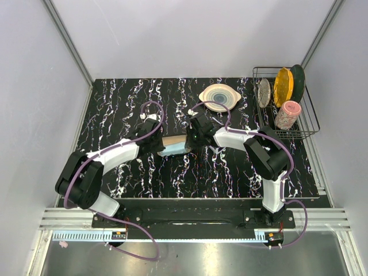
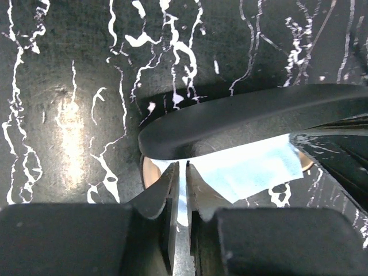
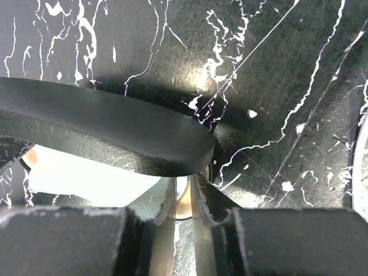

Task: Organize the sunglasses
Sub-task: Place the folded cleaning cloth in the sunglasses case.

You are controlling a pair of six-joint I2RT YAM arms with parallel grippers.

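Jaws of left gripper (image 2: 183, 175) nearly shut, over light blue square cloth (image 2: 247, 169) inside black oblong tan-lined case (image 2: 241, 118); right gripper's (image 3: 183, 187) pinched case rim. Sunglasses unseen; I judged them under cloth. Cloth needed tucking before closing case.

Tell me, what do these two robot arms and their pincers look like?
Both arms, the left arm and right arm, have white shells with chunky black joints, and a thin purple cable loops along each. They're bolted to a black base bar. The left gripper and right gripper are black, each with two flat, tapering fingers.
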